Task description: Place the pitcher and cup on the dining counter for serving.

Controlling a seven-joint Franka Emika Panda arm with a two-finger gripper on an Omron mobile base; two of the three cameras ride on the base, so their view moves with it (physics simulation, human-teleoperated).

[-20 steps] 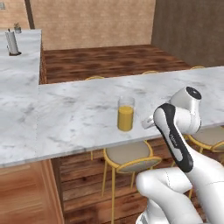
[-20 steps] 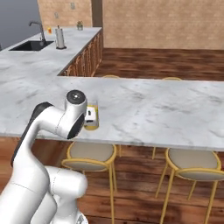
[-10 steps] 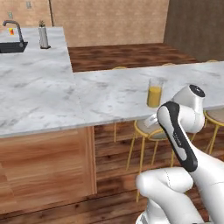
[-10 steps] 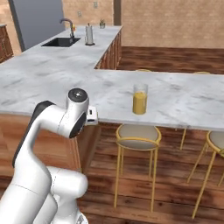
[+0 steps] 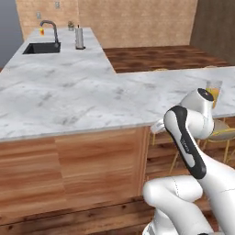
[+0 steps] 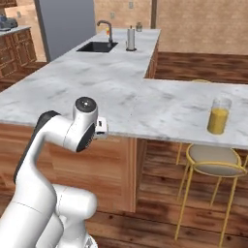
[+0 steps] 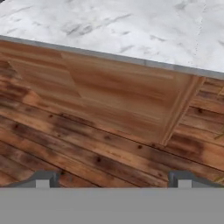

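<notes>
Since the earlier pictures the whole scene has slid sideways: the base has turned or driven, so the camera has moved, not the things. Now the sink counter (image 5: 59,87) spreads across both base views, with its sink (image 6: 96,46) and faucet (image 6: 105,26) at the far end and a paper-towel roll (image 6: 130,38) beside them.

Largest of the task's things, the dining counter (image 6: 184,109) runs off to the right, with a yellow-framed stool (image 6: 213,164) tucked under its edge. On it stands the pitcher (image 6: 218,115), upright and part full of amber liquid, close to the near edge. In the left base view the pitcher (image 5: 215,89) peeks out from behind the arm. A small yellow thing with a red mark, probably the cup (image 5: 41,31), sits by the faucet, too small to be sure.

The gripper (image 7: 113,177) points down at the wooden cabinet front (image 7: 109,94) and plank floor (image 7: 65,148), its fingertips (image 7: 43,178) standing wide apart with nothing between them.

The pitcher looks delivered; the cup looks like the job left. The risks, as I judge them: the folded arm rides just beside the counter edge, so further driving could clip it. Reaching the far corner means a long stretch past the faucet and roll, and either could be knocked. A small tumbler may tip if the jaws close off-centre.
</notes>
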